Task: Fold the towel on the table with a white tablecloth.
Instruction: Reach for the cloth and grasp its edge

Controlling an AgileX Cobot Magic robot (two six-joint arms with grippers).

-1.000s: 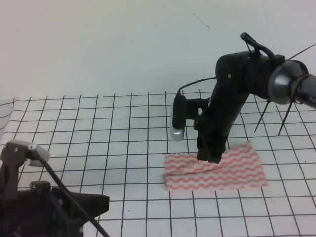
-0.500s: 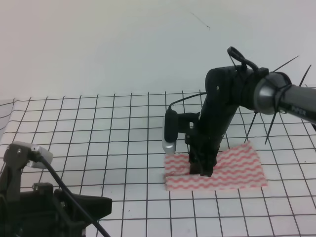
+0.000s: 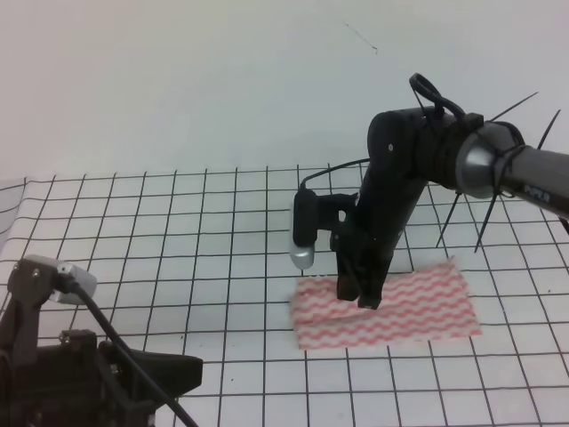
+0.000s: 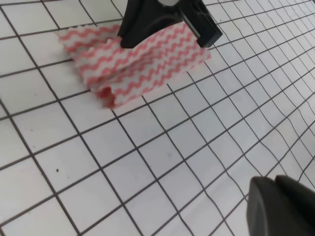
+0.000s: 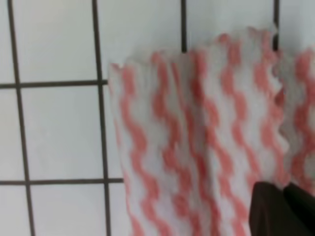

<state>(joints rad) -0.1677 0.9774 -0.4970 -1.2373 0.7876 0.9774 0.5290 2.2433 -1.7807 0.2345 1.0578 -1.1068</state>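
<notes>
Much of the left arm is cut off at the bottom-left edge of the exterior high view, where only its dark body shows; in the left wrist view only a dark tip of the left claw (image 4: 280, 206) is seen at the bottom-right corner, so whether its fingers are apart or together cannot be told. The right wrist view is blurred & shows just a dark corner of the right claw (image 5: 283, 209); its finger state cannot be made out there. In the exterior view the right claw (image 3: 361, 295) is pointed down over the left part of the towel (image 3: 418, 307), its tip seen against the cloth; whether cloth is pinched cannot be told, as the tip is dark & small. The towel, w/ red-pink & white wavy stripes, is laid on the tabletop (image 3: 133, 231) right of centre, its left end rumpled w/ raised folds in the left wrist view (image 4: 133, 64). The left claw is kept well apart from the towel. The tabletop is covered by a white tablecloth (image 3: 222, 347) w/ thin black grid lines. A plain pale wall (image 3: 178, 80) is seen behind.
</notes>
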